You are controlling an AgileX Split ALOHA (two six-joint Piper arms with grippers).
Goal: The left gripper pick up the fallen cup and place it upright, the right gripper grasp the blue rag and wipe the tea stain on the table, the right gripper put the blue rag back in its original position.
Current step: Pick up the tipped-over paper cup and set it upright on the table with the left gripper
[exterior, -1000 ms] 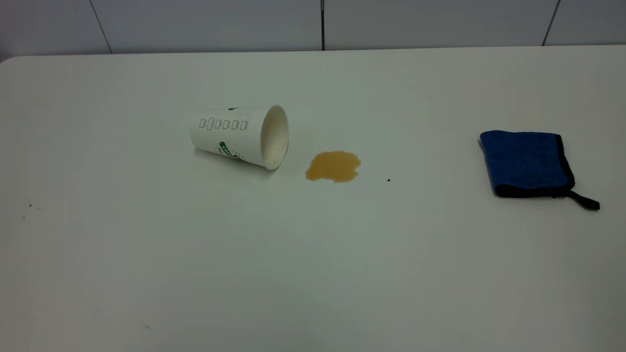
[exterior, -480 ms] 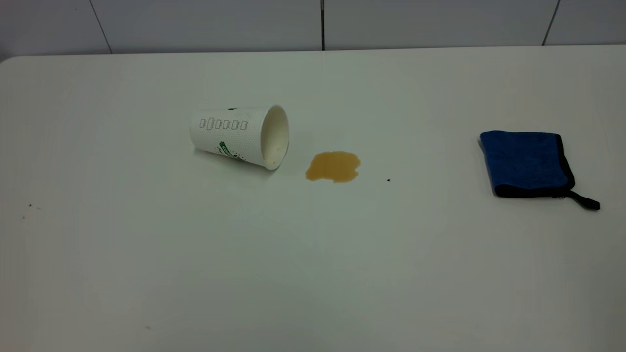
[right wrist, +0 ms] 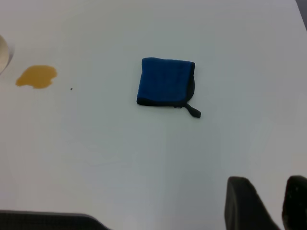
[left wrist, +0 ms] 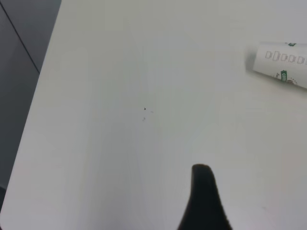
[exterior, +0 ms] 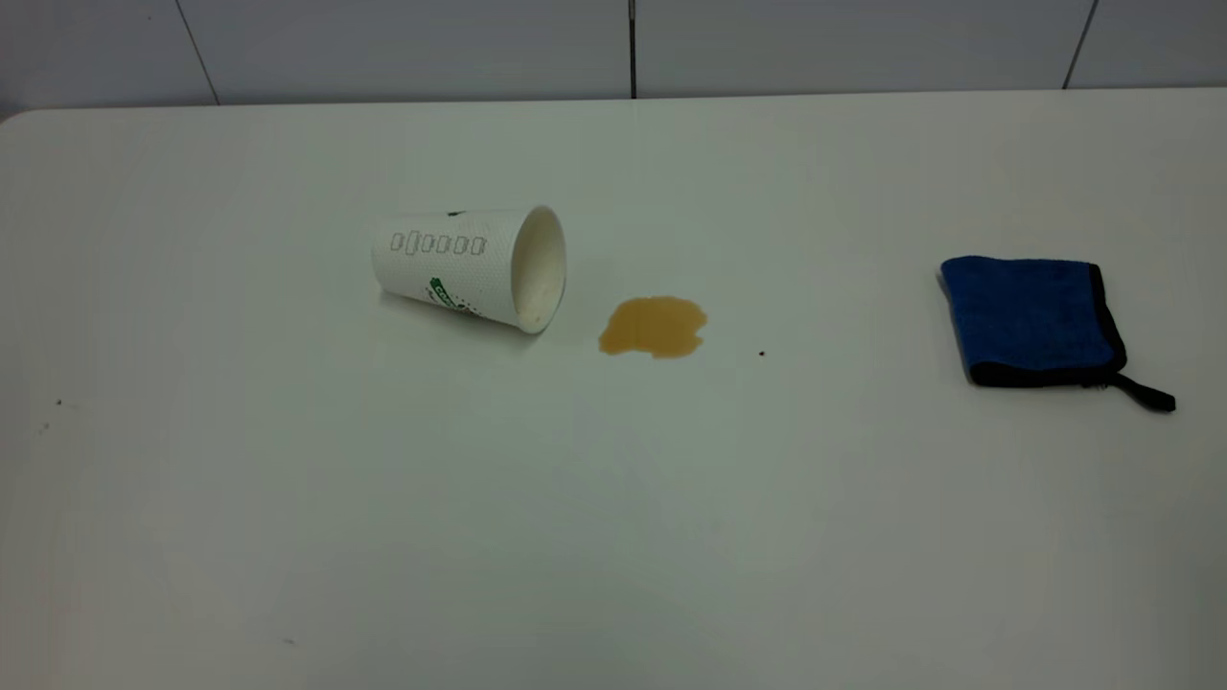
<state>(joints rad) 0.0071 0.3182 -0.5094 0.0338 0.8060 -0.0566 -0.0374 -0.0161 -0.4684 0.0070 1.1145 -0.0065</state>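
Toward the desk's (exterior: 240,537) far edge, left of its middle, the exterior view shows the cup (exterior: 468,266) lying on its side, mouth facing the tea stain (exterior: 654,327), which sits just beside it without touching. Well apart, near the right edge, the blue rag (exterior: 1035,321) lies folded flat, its black loop tab pointing toward the right edge. Neither arm shows here.

From the left wrist view, one dark finger of the left gripper (left wrist: 205,199) hangs above bare desk, the cup (left wrist: 282,70) well apart; whether its jaws are released or clenched cannot be told.

From the right wrist view, the right gripper (right wrist: 271,203) hovers above bare desk, its jaws released with a narrow gap and empty, the blue rag (right wrist: 165,82) well apart and the tea stain (right wrist: 36,76) beyond it.
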